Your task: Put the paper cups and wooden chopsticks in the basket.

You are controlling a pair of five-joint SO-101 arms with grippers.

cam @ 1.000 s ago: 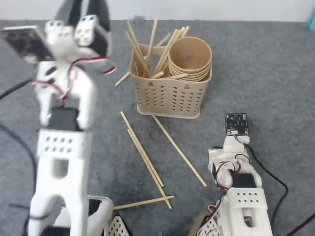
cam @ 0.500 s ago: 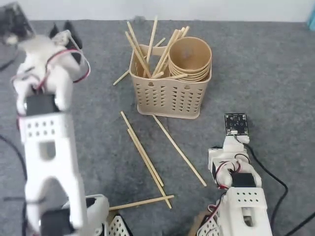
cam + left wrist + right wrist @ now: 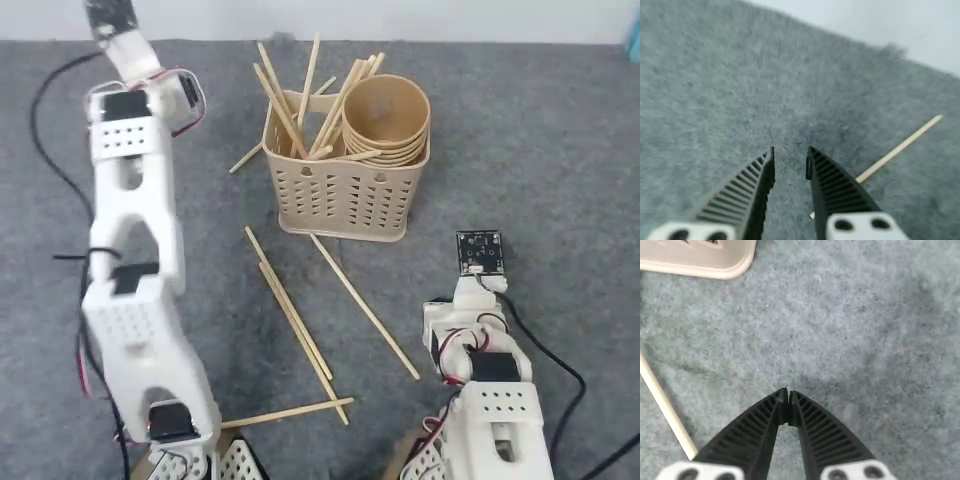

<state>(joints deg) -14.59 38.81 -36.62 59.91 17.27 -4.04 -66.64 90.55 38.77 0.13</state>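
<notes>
- The left arm (image 3: 130,200) stretches from the near edge of the table (image 3: 560,150) up to its far left corner.
- The left gripper (image 3: 789,155) points down at the surface, jaws a narrow gap apart.
- The right arm (image 3: 490,390) sits folded at the near edge, right side.
- The right gripper (image 3: 788,392) points down, tips pressed together.

A grey, fuzzy carpet (image 3: 560,150) covers the whole table surface, its nap mottled lighter and darker. Along the far edge it meets a plain, pale whitish wall (image 3: 450,18). A sliver of something teal (image 3: 635,40) shows at the far right edge. The light is soft and even, with only faint shadows
</notes>
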